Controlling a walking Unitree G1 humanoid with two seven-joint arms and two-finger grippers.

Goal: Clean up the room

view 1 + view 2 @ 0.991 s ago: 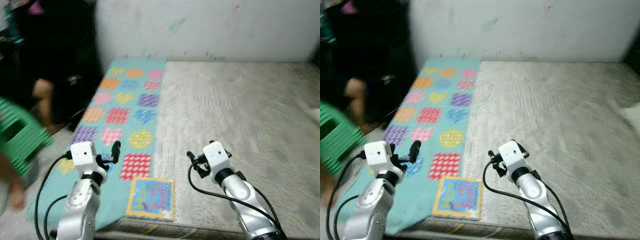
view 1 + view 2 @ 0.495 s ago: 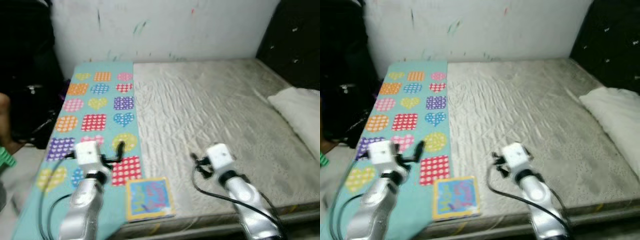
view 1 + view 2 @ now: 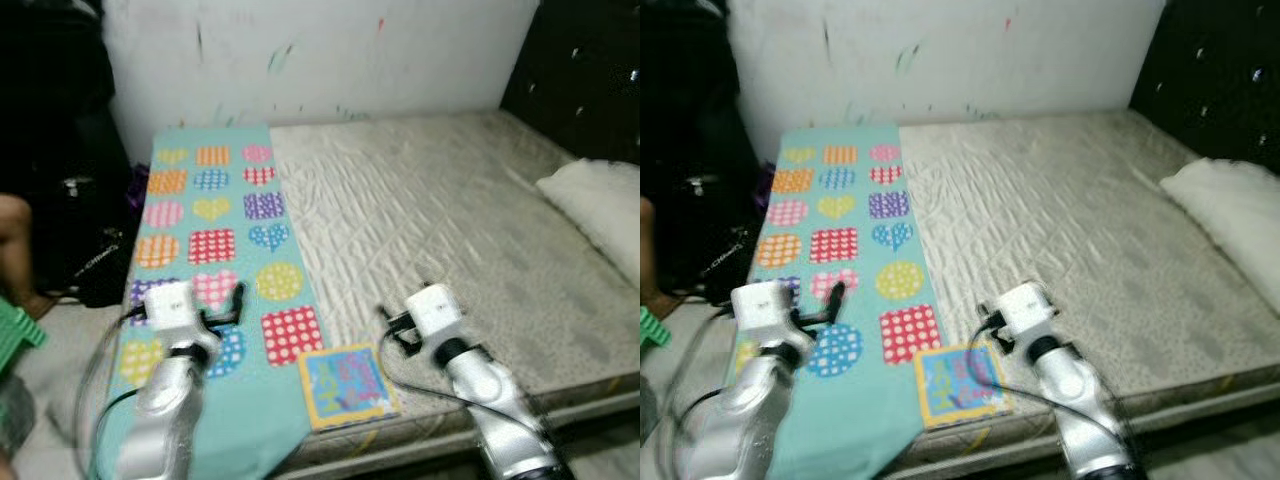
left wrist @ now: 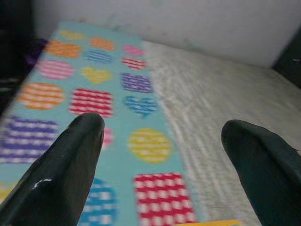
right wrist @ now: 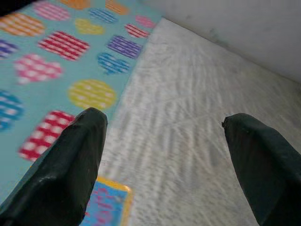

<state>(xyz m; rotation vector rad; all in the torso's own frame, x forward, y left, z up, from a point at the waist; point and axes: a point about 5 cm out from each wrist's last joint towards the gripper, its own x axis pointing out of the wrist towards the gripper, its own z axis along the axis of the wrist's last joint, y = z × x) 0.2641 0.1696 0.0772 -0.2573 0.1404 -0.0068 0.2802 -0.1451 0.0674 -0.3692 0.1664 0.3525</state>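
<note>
In the left wrist view, the left gripper (image 4: pixel 162 136) is being held with its two black fingers (image 4: pixel 70 165) spread wide and nothing between them, above a teal mat (image 4: pixel 70 117) printed with coloured hearts, circles and squares. In the right wrist view, the right gripper (image 5: pixel 164 141) is likewise being kept wide and empty, over the seam where the mat meets the grey mattress (image 5: pixel 188 117), with a corner of a picture book (image 5: pixel 108 205) showing at the bottom edge. In the left eye view, the book (image 3: pixel 347 382) is seen whole, lying flat at lower centre on the near edge of the bed, between the two silver arms and partly on the mat; its blue cover is framed in yellow, and its lettering is too blurred to be read. A white pillow (image 3: pixel 600 205) is lying at the right edge of the frame beside a dark headboard (image 3: pixel 585 70), the latter being partly shown by the left wrist camera. At the left edge, part of a person's leg (image 3: pixel 12 240), a black bag (image 3: pixel 85 260) on the floor and a green stool (image 3: pixel 15 335) are being shown. The white wall (image 3: pixel 320 50) behind the bed is marked with small smears of colour.
</note>
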